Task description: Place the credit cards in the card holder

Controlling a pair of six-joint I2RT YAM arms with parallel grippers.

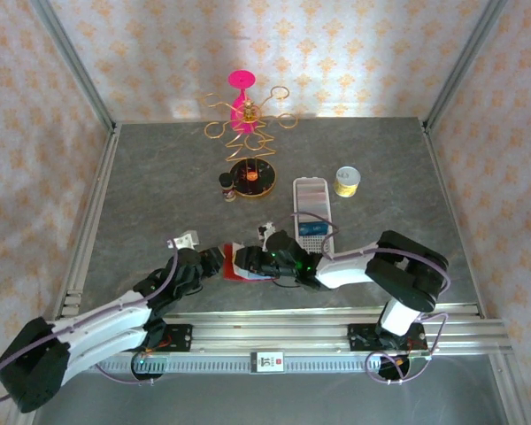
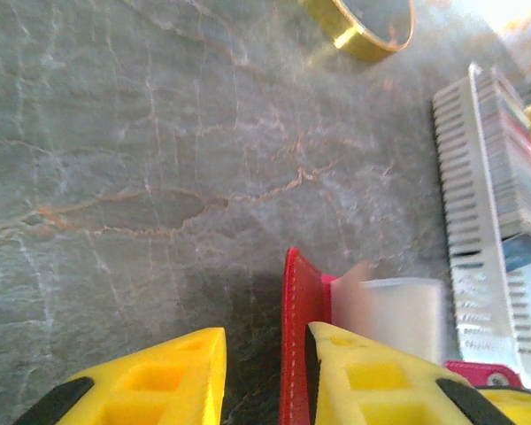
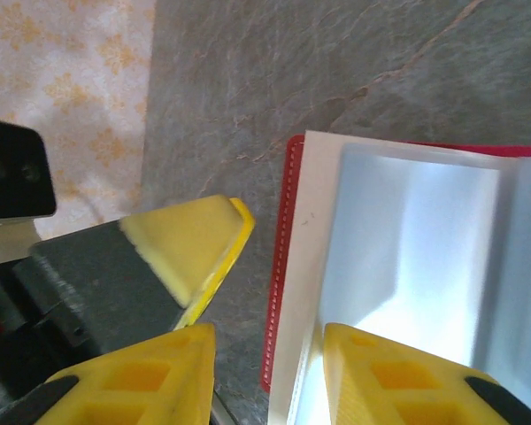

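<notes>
Left gripper (image 2: 265,343), right gripper (image 3: 270,329) both gape astride the card holder (image 3: 398,230); looks light, floppy, so pinch its stitched edge

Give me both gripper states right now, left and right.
Left gripper: open, straddling the card holder at its red edge, not clamped.
Right gripper: open, card holder edge between its fingers.

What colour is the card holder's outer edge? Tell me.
Red with pale stitching; the card holder shows it best in the right wrist view.
</notes>
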